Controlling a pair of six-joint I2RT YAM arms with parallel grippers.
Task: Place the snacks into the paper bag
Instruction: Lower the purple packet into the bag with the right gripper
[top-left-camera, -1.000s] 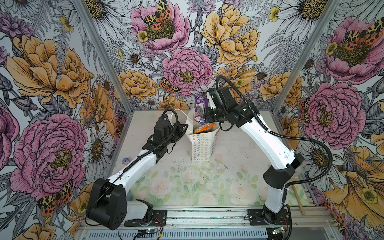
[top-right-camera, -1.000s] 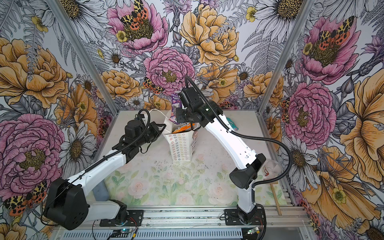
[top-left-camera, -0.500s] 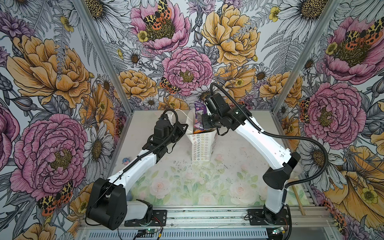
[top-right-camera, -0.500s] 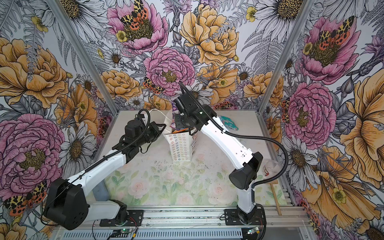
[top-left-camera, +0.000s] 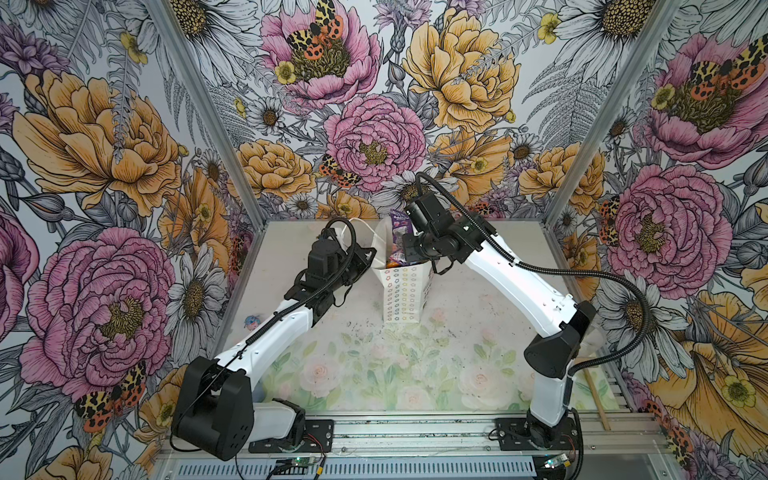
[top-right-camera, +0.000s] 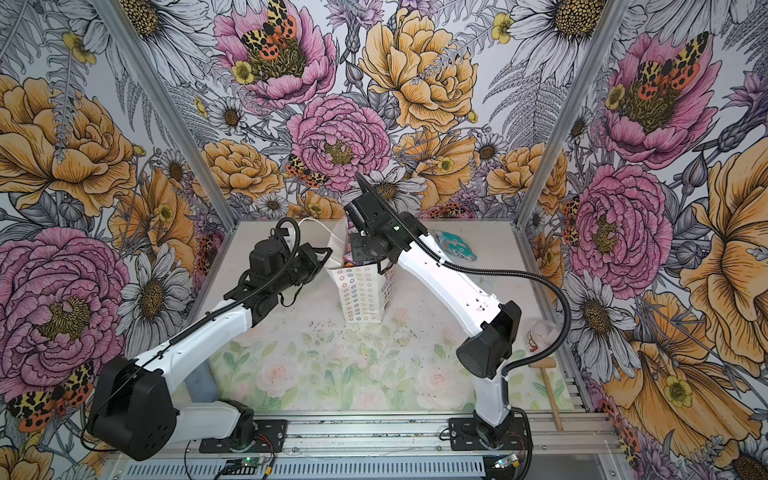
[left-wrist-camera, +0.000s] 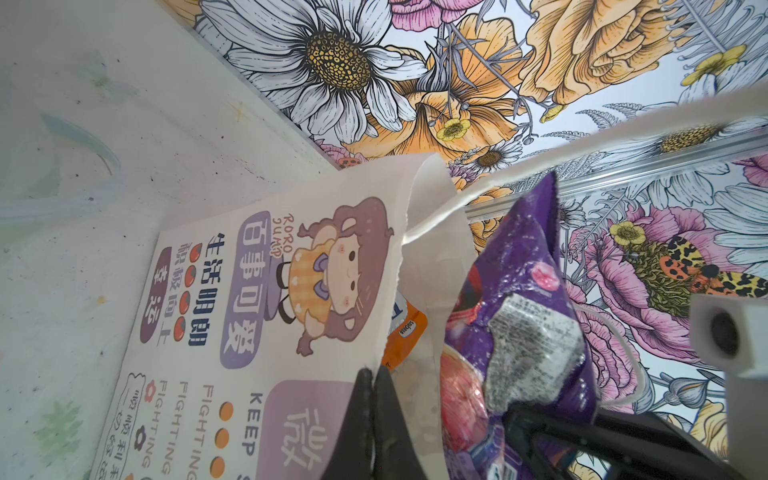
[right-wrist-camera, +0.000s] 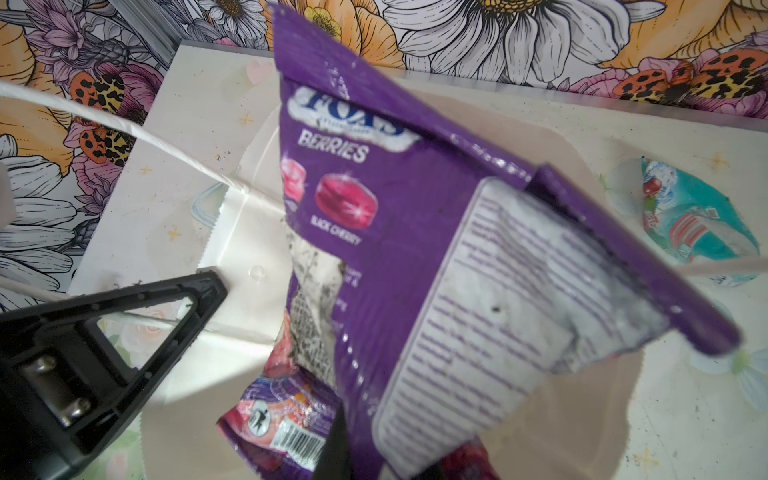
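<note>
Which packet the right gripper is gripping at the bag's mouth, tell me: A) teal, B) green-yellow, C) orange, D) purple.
D: the right gripper is shut on the purple packet printed "Berries", at the mouth of the paper bag; the teal packet lies apart, beyond the bag.

A clear plastic cup (top-right-camera: 542, 334) stands upright on the rose-printed surface (top-right-camera: 332, 365). Just beside the cup, a small wooden mallet (top-right-camera: 549, 390) lies flat. Well apart from the cup, at the opposite edge, sits a small blue item (top-left-camera: 251, 321), too small to identify.
</note>
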